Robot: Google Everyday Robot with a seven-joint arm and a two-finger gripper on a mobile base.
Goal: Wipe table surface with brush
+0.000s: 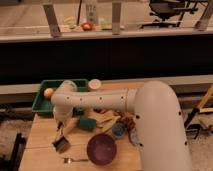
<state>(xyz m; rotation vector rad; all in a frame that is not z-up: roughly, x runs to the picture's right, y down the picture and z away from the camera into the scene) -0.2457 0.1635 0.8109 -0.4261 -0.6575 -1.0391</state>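
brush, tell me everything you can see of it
The brush is a small dark blocky piece with a greyish lower face; its material is unclear. It is held above the tan table surface, toward the picture's left of the purple bowl and just behind the spoon. The gripper grips it from above.

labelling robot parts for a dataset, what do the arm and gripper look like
The arm is creamy white, made of thick rounded tube segments, with small dark dots along the forearm. The gripper, over the left of the table surface, is dark.
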